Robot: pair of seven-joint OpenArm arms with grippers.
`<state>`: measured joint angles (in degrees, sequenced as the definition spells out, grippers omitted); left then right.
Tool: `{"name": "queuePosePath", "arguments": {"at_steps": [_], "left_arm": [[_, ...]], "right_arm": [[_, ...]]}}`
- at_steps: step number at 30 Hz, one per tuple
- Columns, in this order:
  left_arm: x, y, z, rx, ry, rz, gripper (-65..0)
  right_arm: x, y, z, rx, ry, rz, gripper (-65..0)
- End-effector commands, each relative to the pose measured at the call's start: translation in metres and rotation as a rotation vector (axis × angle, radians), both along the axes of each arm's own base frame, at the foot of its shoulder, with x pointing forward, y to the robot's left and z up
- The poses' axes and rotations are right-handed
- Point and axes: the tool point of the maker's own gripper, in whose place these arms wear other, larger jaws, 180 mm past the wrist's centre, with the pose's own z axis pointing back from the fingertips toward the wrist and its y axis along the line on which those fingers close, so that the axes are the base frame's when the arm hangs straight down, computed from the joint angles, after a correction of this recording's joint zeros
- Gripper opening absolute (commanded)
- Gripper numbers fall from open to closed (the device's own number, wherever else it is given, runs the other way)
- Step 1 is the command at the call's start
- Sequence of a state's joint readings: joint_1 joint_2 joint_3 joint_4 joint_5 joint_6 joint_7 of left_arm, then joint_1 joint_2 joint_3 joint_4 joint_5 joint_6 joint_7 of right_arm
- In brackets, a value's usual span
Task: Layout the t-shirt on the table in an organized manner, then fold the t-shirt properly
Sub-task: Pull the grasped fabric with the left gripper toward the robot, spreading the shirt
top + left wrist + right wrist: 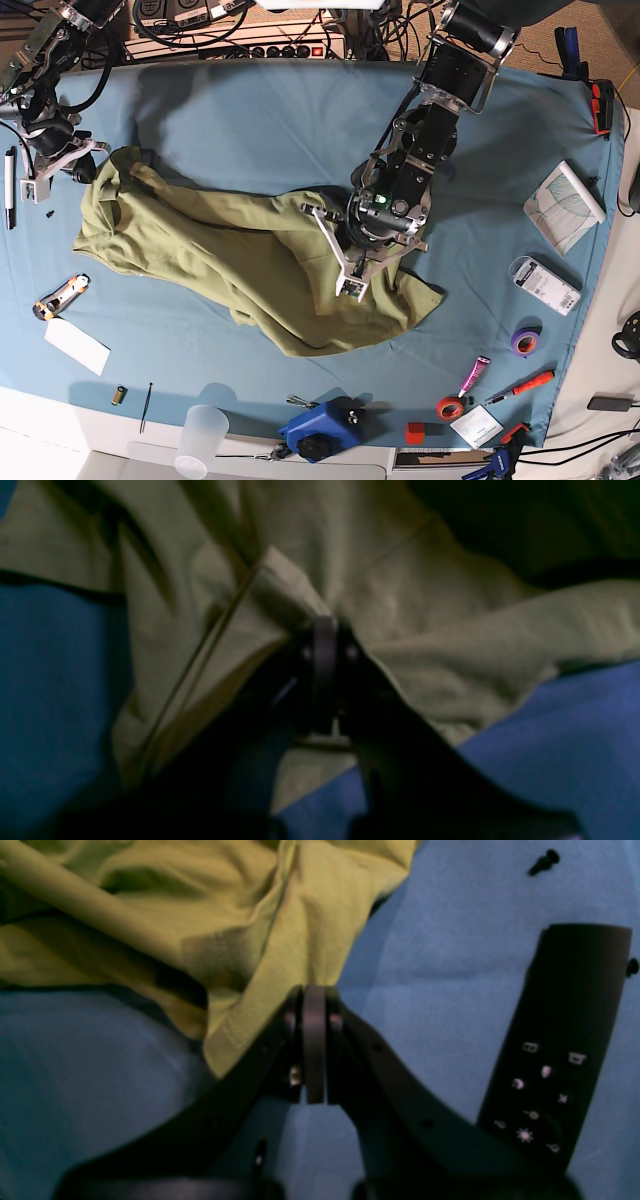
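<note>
In the left wrist view, the left claw (325, 630) is seen clenched on a raised bunch of the t-shirt (400, 605). The green cloth is pinched between the two dark tips, which are pressed together. Folds of the shirt are spread all around the claw. The blue cover of the counter (55, 680) is seen on the left and at the lower right. The picture is dark and a bit blurry.

In the right wrist view, the right claw (314, 995) is seen squeezed tight on an edge of the t-shirt (225, 930). The shirt is bunched up at the top left, and its stitched hem hangs down beside the claw. A black remote (555, 1050) with small white marks lies on the counter (450, 940) to the right of the claw. A small black screw (544, 861) lies near the top right corner.

In the base view, the t-shirt (220, 260) is crumpled across the middle of the counter (250, 120), stretched from the far left edge to the middle. The left claw (352, 285) is holding up the shirt near its right end. The right claw (42, 180) is at the left edge of the counter, at the shirt's left end. A blue tool (325, 430) and a clear cup (200, 438) are seen at the near edge. A purple tape roll (524, 342), an orange tape roll (450, 407) and a white card (76, 346) lie around the sides.
</note>
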<state>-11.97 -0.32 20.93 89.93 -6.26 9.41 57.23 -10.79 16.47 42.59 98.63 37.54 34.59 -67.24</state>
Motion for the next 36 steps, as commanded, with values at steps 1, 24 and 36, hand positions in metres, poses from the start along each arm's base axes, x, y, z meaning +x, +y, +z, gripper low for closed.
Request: {"name": "queuePosePath", "arguments": {"at_steps": [1, 24, 36], "left_arm": [[0.011, -0.006, 0.016, -0.020, -0.055, -0.010, -65.0], [0.026, -0.005, 0.033, -0.008, -0.140, -0.019, -40.1], [0.023, -0.004, 0.013, 0.008, -0.107, -0.024, -40.1]], "right_arm": [[0.009, -0.005, 0.016, -0.026, -0.053, 0.011, -65.0], [0.009, -0.005, 0.017, -0.027, -0.059, 0.011, -65.0], [0.009, -0.005, 0.017, -0.026, -0.059, 0.011, -65.0]]}}
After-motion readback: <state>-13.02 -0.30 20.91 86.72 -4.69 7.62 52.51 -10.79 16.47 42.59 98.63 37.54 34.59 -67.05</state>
